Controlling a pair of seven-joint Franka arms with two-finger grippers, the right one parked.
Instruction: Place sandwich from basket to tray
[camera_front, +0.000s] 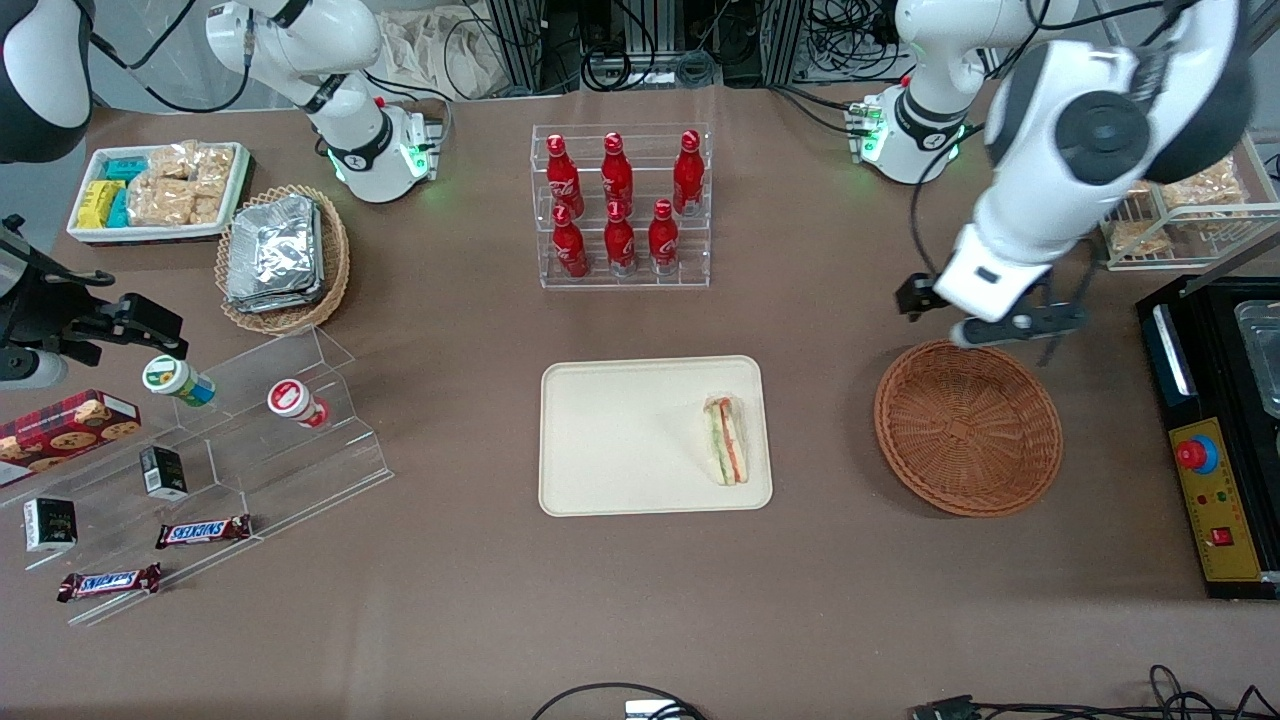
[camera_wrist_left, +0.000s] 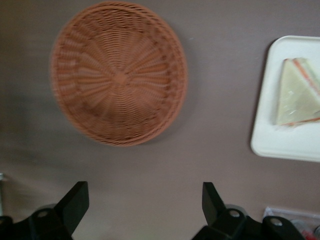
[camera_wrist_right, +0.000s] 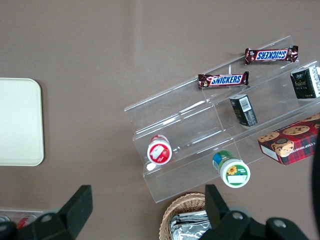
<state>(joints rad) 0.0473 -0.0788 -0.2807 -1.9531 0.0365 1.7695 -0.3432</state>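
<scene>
The sandwich (camera_front: 727, 440) (camera_wrist_left: 297, 92), a clear-wrapped wedge with green and orange-red layers, lies on the cream tray (camera_front: 620, 440) (camera_wrist_left: 280, 140), near the tray's edge that faces the basket. The reddish-brown wicker basket (camera_front: 968, 428) (camera_wrist_left: 119, 72) sits beside the tray toward the working arm's end and holds nothing. My gripper (camera_front: 1015, 328) (camera_wrist_left: 145, 192) hangs above the table at the basket's rim, farther from the front camera than the basket's middle. It is open, with only bare table showing between its fingers.
A clear rack of red bottles (camera_front: 620, 205) stands farther from the front camera than the tray. A black control box (camera_front: 1215, 440) and a wire rack of snacks (camera_front: 1190, 215) sit at the working arm's end. An acrylic snack stand (camera_front: 200, 450) and a foil-pack basket (camera_front: 283, 258) lie toward the parked arm's end.
</scene>
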